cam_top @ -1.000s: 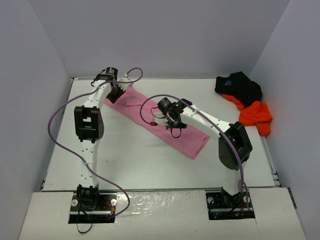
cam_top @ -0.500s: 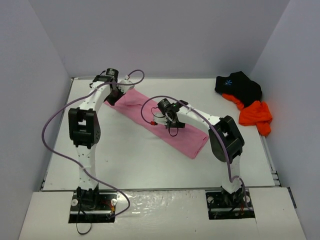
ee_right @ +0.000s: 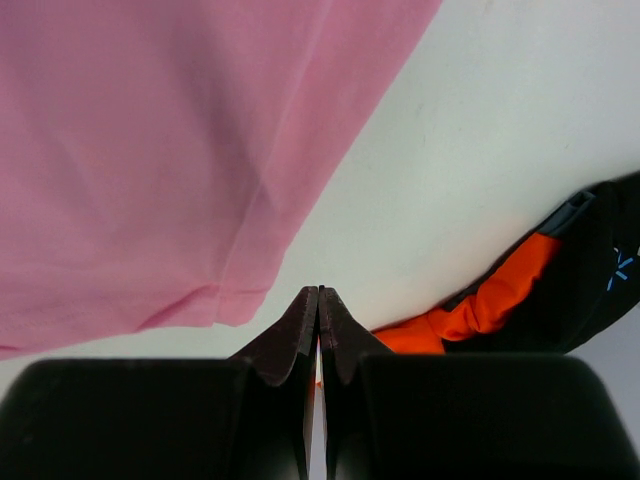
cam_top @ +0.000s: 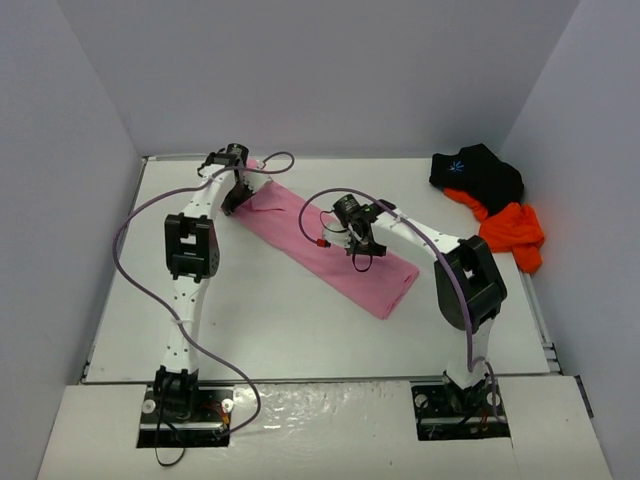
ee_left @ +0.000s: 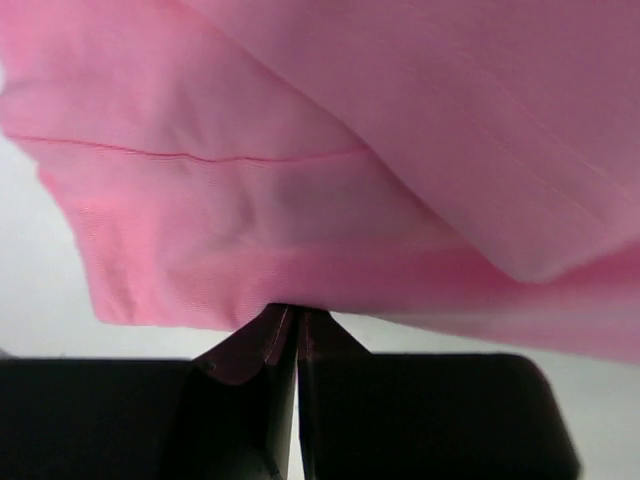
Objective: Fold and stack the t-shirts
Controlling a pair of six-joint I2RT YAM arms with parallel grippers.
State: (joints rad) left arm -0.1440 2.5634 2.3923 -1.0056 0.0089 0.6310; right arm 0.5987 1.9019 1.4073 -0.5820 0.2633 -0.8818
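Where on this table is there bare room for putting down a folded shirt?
Bare: the table between the pink t-shirt and the arm bases; also the far middle, between it and the black t-shirt. Crowded: the far right corner, with the orange t-shirt too.

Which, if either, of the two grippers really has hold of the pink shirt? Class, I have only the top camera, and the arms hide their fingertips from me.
Observer: The left wrist camera shows the left gripper closed, its tips pinching the hem of the pink shirt.
Operator: And the right one?
Observer: The right wrist camera shows the right gripper closed too, but no cloth is visible between its tips. The shirt's edge sits just beside them.
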